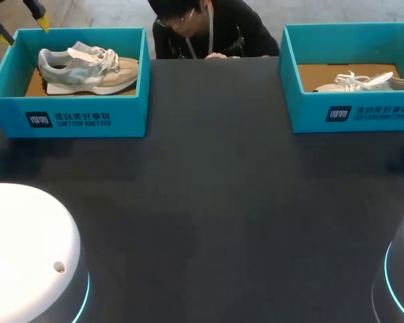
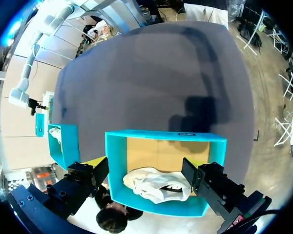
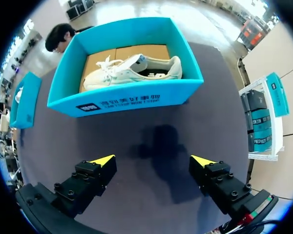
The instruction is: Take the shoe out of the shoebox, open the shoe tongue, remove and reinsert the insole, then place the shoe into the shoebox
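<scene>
Head view: on the table (image 1: 209,202), left shoebox (image 1: 87,118) and right shoebox (image 1: 350,114) each hold a shoe (image 1: 87,67); left claw (image 2: 145,170) and right claw (image 3: 153,161) are released.

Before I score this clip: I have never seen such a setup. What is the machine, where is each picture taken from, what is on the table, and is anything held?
This is a robot with two arms at a dark table. Each arm ends in a gripper: two fingers with yellow tips. The head view looks down on the table from above and behind the robot. The two round pictures come from cameras on the wrists, looking out along the fingers. Two teal boxes stand on the table. The left shoebox holds a grey and beige shoe; the right shoebox holds a white shoe. The left gripper hangs open above the left shoebox. The right gripper is open over bare table, short of the right shoebox. Nothing is held.
</scene>
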Motion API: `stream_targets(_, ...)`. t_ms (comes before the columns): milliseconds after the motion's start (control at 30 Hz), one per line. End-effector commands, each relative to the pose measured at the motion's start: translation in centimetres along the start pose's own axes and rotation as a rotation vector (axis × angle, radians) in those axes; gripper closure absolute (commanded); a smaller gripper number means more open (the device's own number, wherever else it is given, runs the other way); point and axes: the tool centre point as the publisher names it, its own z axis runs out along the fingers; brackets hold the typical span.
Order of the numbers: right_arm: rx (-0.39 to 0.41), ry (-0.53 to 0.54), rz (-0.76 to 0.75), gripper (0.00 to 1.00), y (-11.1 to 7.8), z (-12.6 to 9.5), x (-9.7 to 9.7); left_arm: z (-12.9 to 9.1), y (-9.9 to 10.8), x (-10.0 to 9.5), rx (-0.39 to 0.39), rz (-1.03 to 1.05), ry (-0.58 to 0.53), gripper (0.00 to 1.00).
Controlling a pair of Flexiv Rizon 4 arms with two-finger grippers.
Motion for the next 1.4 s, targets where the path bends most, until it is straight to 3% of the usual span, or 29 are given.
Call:
stream_targets(33,-0.039,0.003,-0.001,0.0,-0.9,-0.1,-0.2,0.3,0.4,0.5,0.004,0.001,0.005,0.0)
stream_targets(267,-0.039,0.003,-0.001,0.0,-0.9,-0.1,-0.2,0.0,1.2,1.7,0.008,-0.014,0.01,0.0)
stream_targets(1167,-0.039,0.003,-0.001,0.0,-0.9,-0.1,-0.2,0.0,1.2,1.7,0.008,-0.014,0.01,0.0)
stream_targets(1400,-0.039,0.003,-0.001,0.0,-0.9,-0.1,-0.2,0.3,3.5,3.7,-0.223,0.055,0.185,0.0)
